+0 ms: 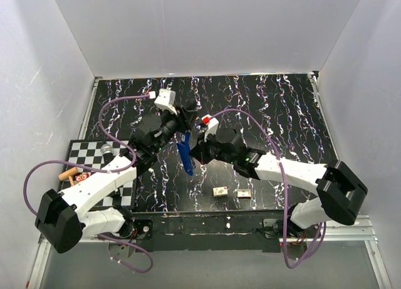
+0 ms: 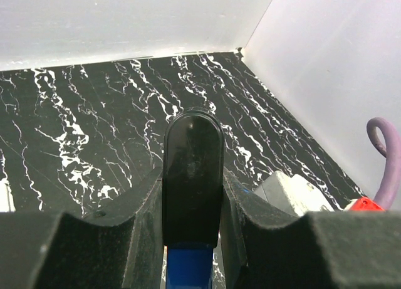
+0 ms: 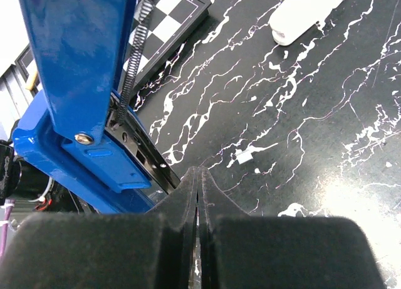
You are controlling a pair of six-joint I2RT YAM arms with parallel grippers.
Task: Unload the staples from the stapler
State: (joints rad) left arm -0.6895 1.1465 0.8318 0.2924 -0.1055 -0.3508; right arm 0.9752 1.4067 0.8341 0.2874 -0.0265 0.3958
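The blue stapler point(image 1: 185, 156) hangs opened between the two arms, above the black marbled table point(image 1: 276, 107). My left gripper point(image 1: 180, 127) is shut on its black end point(image 2: 193, 170), and the blue body point(image 2: 188, 267) shows below the fingers. In the right wrist view the stapler's blue arm point(image 3: 81, 63), spring and black magazine rail point(image 3: 141, 154) stand at the left. My right gripper point(image 3: 199, 176) is shut, its tips pressed together just right of the rail. No staples show in it. In the top view it point(image 1: 197, 151) sits beside the stapler.
Two small boxes point(image 1: 220, 191) point(image 1: 244, 193) lie near the front edge. A chessboard point(image 1: 88, 154) with small pieces lies at the left and shows in the right wrist view point(image 3: 169, 19). A white oblong object point(image 3: 307, 13) lies on the table. White walls surround the table.
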